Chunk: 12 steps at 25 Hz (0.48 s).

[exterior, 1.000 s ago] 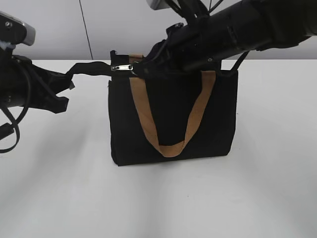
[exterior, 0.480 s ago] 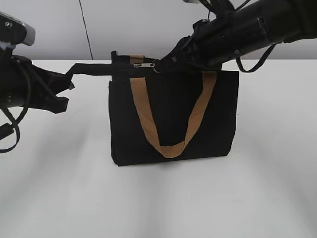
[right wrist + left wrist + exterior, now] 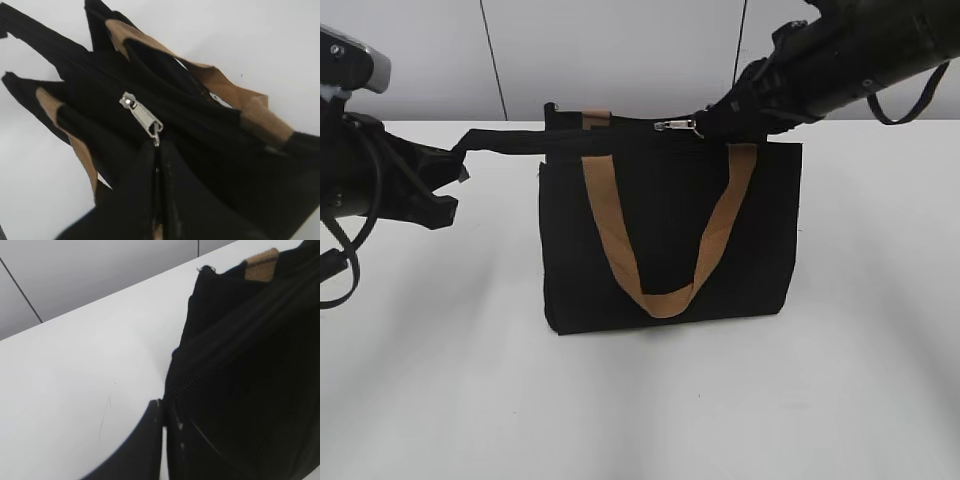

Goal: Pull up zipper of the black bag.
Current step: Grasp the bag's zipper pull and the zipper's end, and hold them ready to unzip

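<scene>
The black bag [image 3: 670, 235] stands upright on the white table with a tan strap [image 3: 665, 290] looping over its front. Its zipper runs along the top edge, with the silver pull tab [image 3: 676, 126] right of the middle. My right gripper [image 3: 705, 125] is shut on the tab's end; the right wrist view shows the tab [image 3: 142, 119] pinched at my closed fingertips [image 3: 157, 145]. My left gripper [image 3: 455, 160] is shut on the black tail [image 3: 505, 140] of fabric at the bag's left end, pulling it taut. In the left wrist view the fabric [image 3: 240, 390] fills the right side.
The white table [image 3: 640, 400] extends in front of and beside the bag. A pale wall with vertical seams [image 3: 492, 60] stands behind it. The right arm [image 3: 860, 55] reaches in from the upper right above the bag.
My right gripper has drawn the silver pull tab rightward along the bag's top edge, from near the left end to past the middle. The left arm has held still.
</scene>
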Tool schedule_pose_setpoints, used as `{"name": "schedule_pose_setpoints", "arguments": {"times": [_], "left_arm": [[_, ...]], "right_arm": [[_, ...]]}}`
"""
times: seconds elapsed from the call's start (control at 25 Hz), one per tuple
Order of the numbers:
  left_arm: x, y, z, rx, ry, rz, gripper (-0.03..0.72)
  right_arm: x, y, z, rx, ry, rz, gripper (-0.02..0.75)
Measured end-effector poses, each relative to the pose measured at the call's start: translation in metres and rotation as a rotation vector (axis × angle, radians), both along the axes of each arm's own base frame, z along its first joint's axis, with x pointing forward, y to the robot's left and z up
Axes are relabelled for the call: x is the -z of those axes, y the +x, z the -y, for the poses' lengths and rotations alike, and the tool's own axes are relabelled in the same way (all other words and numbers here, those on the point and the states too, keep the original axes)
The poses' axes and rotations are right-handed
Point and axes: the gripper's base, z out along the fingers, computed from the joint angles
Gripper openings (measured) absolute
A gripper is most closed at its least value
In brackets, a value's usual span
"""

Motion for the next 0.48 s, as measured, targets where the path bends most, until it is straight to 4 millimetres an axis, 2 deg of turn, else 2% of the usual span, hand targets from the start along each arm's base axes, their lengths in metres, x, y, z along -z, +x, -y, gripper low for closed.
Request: {"name": "schedule_pose_setpoints", "arguments": {"times": [0.16,0.48], "left_arm": [[0.000,0.000,0.000,0.000,0.001,-0.001,-0.010],[0.000,0.000,0.000,-0.001,0.001,-0.002,-0.010]], "right_arm": [[0.002,0.000,0.010,0.025,-0.047,-0.032,-0.001],[-0.007,-0.001,0.036,0.108,-0.100,-0.036,-0.001]]}}
